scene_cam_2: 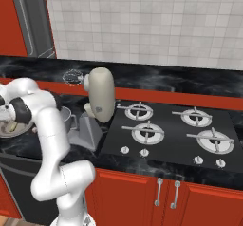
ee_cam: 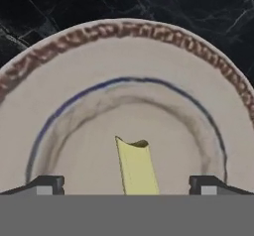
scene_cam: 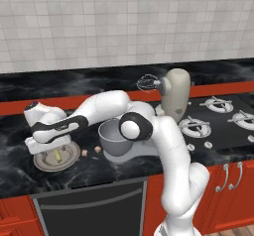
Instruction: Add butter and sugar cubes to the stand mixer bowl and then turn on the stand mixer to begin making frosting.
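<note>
Black counter (scene_cam: pixel 124 173): claw (ee_cam: pixel 126 184) wide open, straddling butter (ee_cam: pixel 136 168), not gripping.

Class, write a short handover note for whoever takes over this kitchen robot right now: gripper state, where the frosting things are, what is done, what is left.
Gripper: open, poised over the butter, one finger each side.
Butter lies on the plate, not gripped.
Sugar cubes sit on the counter between plate and stand mixer bowl.
Done: nothing in the bowl yet.
Left: butter, both cubes, then switch on the stand mixer.

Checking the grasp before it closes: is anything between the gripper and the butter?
Nothing visible. The butter lies bare on the plate, between the open gripper's fingertips, in the hand view.
</note>
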Tool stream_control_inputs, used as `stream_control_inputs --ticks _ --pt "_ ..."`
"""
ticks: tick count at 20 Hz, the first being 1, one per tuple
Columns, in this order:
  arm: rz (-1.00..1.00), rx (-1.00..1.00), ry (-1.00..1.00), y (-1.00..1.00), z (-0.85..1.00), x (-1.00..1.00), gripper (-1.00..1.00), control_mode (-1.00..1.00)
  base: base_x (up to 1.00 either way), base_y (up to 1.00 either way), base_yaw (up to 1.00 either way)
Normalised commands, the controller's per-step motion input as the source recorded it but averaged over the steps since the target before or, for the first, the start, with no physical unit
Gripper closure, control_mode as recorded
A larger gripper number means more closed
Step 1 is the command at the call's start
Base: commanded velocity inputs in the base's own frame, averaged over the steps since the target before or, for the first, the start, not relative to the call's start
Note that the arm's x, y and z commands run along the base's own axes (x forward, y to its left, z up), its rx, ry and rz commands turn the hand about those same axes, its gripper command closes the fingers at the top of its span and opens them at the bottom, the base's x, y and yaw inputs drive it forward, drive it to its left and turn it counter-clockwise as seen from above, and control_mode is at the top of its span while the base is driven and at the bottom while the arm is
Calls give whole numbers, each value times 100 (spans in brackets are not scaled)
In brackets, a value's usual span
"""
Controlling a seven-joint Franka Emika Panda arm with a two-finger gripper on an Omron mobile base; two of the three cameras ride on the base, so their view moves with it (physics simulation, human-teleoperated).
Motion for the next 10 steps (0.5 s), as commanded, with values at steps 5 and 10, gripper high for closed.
stream_control_inputs --ticks 5,10 --pt "0 8 0 -18 -41 0 -100 -100 0 0 0" --pt "0 3 0 -2 -56 0 100 -100 0 0 0"
